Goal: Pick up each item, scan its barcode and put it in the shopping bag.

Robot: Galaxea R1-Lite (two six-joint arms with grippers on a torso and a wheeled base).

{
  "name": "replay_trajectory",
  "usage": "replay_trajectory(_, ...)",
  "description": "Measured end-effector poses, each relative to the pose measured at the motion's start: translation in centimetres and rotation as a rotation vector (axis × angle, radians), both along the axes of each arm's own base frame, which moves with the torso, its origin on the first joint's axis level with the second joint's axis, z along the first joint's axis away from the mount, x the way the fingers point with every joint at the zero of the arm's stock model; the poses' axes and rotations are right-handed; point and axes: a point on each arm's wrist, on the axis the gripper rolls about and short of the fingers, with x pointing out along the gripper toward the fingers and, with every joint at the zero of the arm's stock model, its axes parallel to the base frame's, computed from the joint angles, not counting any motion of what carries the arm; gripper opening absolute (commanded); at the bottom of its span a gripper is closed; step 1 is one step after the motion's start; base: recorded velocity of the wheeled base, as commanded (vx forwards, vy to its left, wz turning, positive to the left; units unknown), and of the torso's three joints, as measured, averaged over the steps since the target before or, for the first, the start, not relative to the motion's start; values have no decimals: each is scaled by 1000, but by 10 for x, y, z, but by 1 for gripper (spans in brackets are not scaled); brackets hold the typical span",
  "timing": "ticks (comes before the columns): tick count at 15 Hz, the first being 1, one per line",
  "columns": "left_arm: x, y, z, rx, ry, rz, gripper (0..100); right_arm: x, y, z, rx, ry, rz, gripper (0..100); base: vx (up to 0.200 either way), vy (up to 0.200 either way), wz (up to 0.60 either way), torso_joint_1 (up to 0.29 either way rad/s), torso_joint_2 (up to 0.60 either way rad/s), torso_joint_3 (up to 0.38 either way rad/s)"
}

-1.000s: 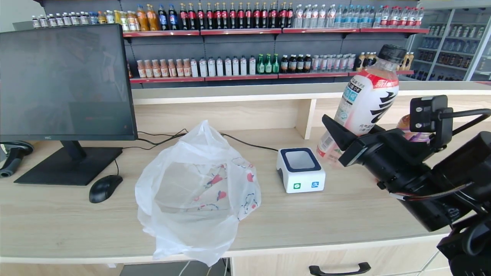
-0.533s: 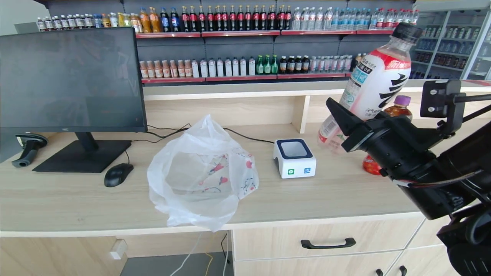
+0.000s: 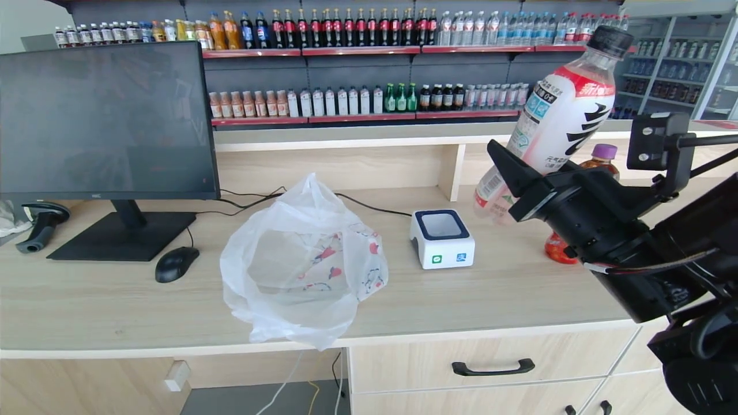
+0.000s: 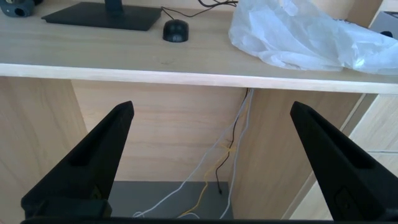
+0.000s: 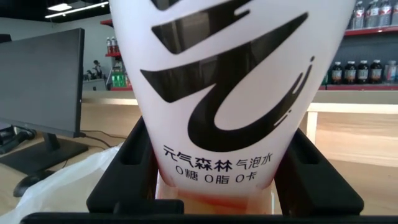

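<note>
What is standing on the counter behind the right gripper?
A purple-capped bottle stands there: its cap, amber shoulder and red base show. The right gripper, shut on the white drink bottle, covers its middle and label.

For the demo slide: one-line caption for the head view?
Right claw holds a tilted drink bottle above the counter, just right of the barcode scanner; shopping bag stands left of the scanner.
</note>
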Motion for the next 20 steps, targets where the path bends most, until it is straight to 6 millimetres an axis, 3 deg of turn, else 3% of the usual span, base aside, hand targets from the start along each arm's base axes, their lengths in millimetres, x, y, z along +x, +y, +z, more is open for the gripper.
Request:
replay_trajectory(10, 0, 0, 0, 0, 0, 0, 100, 1, 1, -2, -3, 9, 2, 0, 0, 200, 0, 6, 0, 3)
replay_trajectory(20, 0, 0, 0, 0, -1, -1, 100, 0, 0, -10, -13, 39, 4, 0, 0, 0, 0, 0, 0, 0)
